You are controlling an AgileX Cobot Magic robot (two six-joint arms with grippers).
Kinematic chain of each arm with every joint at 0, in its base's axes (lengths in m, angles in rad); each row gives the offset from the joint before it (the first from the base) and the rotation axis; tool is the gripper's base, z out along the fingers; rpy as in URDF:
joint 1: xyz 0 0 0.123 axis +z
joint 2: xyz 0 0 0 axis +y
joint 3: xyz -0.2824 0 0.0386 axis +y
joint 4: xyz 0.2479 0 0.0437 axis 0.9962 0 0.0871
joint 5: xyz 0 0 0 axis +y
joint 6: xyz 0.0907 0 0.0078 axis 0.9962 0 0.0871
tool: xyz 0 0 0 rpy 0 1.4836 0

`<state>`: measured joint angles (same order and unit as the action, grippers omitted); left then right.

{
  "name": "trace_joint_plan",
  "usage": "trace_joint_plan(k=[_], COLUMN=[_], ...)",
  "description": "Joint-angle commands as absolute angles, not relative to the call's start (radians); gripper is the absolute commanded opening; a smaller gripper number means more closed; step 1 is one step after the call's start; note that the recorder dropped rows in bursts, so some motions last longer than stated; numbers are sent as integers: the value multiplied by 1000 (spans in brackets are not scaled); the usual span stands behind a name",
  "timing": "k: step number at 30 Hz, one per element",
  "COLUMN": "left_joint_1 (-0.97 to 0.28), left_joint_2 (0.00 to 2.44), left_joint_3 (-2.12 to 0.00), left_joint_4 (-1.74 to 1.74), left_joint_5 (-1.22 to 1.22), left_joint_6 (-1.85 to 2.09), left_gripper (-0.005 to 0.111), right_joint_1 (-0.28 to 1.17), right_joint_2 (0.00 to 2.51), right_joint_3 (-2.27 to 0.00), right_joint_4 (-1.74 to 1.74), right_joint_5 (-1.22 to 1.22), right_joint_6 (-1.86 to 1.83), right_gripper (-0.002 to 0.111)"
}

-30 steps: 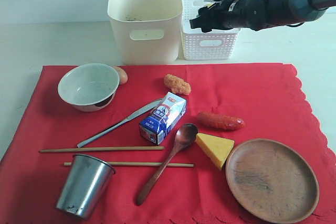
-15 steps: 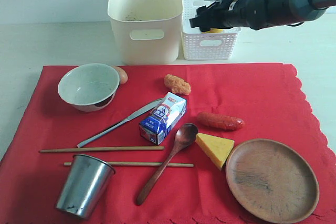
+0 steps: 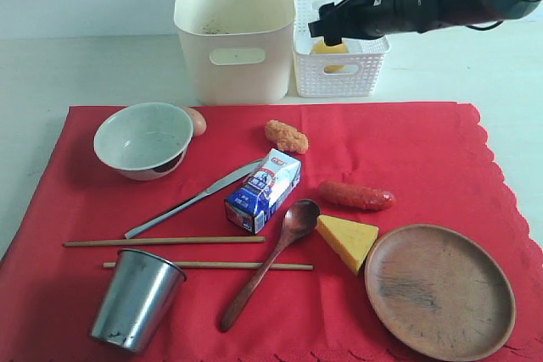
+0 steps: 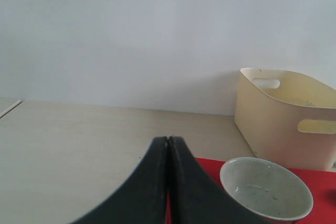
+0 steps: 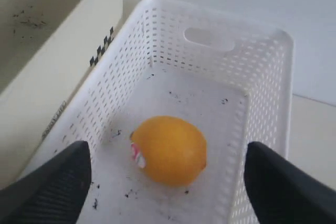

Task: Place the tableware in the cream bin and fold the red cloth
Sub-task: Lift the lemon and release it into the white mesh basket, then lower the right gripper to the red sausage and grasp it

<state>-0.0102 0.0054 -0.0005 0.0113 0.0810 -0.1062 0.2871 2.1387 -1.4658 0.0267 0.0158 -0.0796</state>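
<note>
The red cloth [image 3: 424,150] lies flat on the table. On it are the pale bowl [image 3: 142,137], steel cup [image 3: 136,298], knife [image 3: 195,199], two chopsticks [image 3: 165,242], wooden spoon [image 3: 267,264] and brown plate [image 3: 439,290]. The cream bin [image 3: 235,27] stands behind the cloth, with no tableware visible inside. My right gripper [image 3: 335,27] hovers open over the white basket, its jaws wide apart above a lemon [image 5: 169,150] and holding nothing. My left gripper [image 4: 168,139] is shut and empty, held up in the air well short of the bowl [image 4: 265,190].
The white lattice basket [image 3: 352,74] sits right of the bin and holds the lemon [image 3: 329,48]. Food lies among the tableware: milk carton [image 3: 263,191], sausage [image 3: 356,196], cheese wedge [image 3: 346,240], fried piece [image 3: 286,136] and an egg [image 3: 197,121] behind the bowl.
My right gripper has lifted and drawn back from the white basket with its jaws opening wider. The lemon now shows lying free in the basket.
</note>
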Motion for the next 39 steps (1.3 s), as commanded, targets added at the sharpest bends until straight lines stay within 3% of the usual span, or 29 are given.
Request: trace_joint_plan(k=[1,5,9,10,14,21,35,39], left_joint_1=[-10,-10,-10,-10,-10,-10,-10,-10], left_joint_2=[0,0,0,0,0,0,0,0], left_joint_3=[0,0,0,0,0,0,0,0], left_joint_4=[8,8,8,8,8,8,8,8], left_joint_5=[80,80,80,80,80,80,80,80], left_joint_6=[-108,-108,-108,-108,-108,-108,-108,-108], left_gripper=[3,3,3,3,3,3,3,3], right_joint_1=[284,284,286,293,363,453,453,453], right_joint_2=[2029,1922,1846,1832,1779,1739,1749,1769], right_joint_3=[-1472,-1472,-1472,-1470,-1367,-1166,-984,-971], right_joint_4=[23,23,26,29,26,23,162,184], right_joint_5=[151,273,399,433,412,437,596,581], right_joint_6=[-87,-87,-87,-97,-112,-184,-448,-471], right_gripper=[76,73,42,29,0,0,0,9])
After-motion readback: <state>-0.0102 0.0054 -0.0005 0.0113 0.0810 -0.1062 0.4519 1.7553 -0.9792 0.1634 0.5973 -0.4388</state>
